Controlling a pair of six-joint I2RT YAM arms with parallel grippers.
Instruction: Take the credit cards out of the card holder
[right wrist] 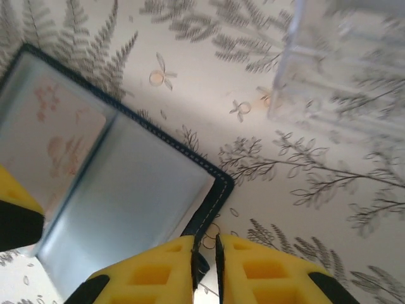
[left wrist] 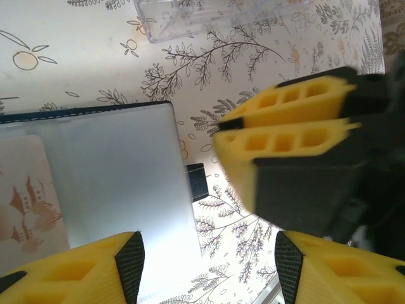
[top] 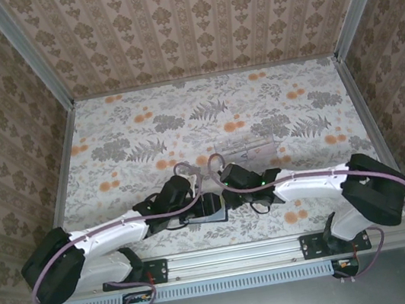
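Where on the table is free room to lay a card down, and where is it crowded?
Free: the cloth behind the clear tray up to the back wall, and either side of it. Crowded: the near middle, around the card holder.

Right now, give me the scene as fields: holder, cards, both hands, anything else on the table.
card holder: open, lying on the table, inner panels up
pinkish card: in the panel away from the tab, not yet out
other cards: can't tell
left hand: open, over the holder's tab-side panel
right hand: shut on the holder's tab edge
clear tray: beyond the holder, apart from it
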